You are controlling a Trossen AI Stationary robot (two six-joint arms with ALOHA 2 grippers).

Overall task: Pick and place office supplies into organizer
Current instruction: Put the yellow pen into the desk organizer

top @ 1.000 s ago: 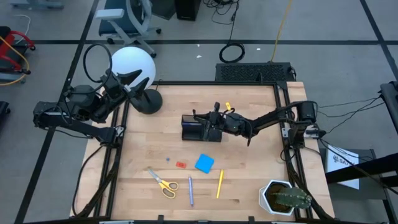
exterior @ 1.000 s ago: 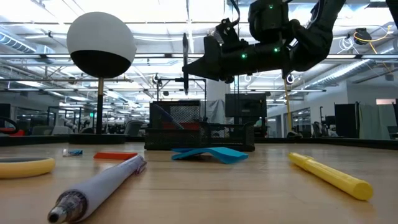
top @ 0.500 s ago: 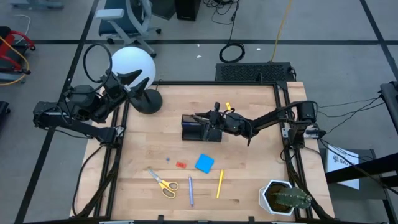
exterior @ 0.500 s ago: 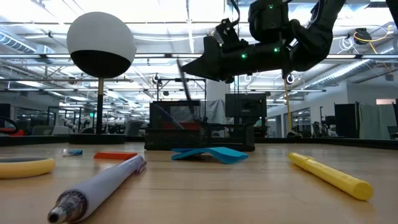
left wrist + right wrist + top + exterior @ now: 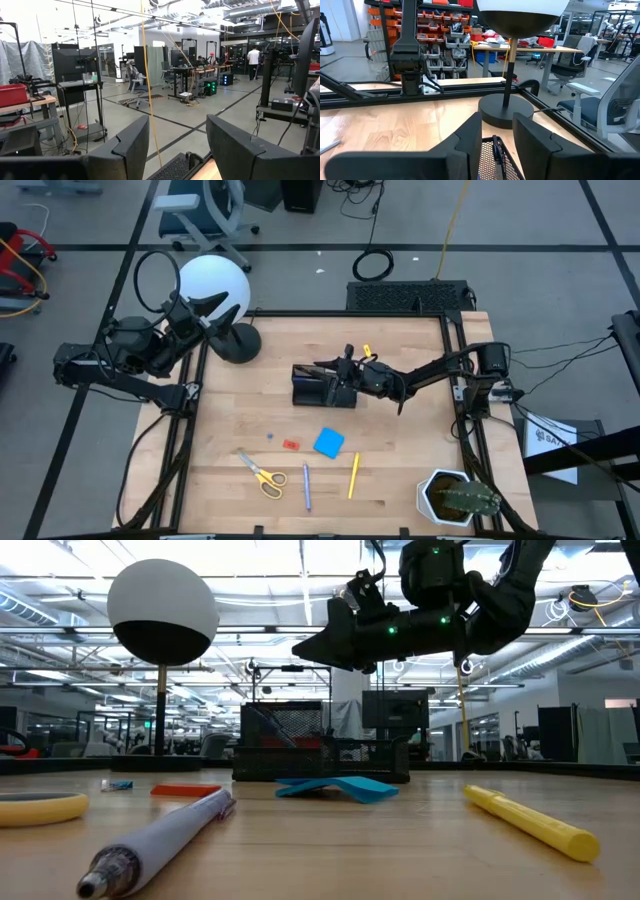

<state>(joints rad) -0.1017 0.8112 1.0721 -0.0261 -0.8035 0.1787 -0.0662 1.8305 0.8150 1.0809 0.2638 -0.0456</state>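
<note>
Right gripper [image 5: 305,648] hovers over the organizer [image 5: 323,385], jaws parted, nothing held; a pen [image 5: 496,145] sits in the mesh section below. Left gripper [image 5: 175,150] waits open and empty off the table's left edge. Risk: lowering could bump the organizer or tip the pen out. Scissors [image 5: 262,472], blue pad [image 5: 328,443], yellow pen [image 5: 353,475] lie on the table, well apart from the organizer

No text, label, brand or number can be read in any view. A white sheet [image 5: 553,437] on the floor right of the table carries dark printing, but it is too small to make out.
</note>
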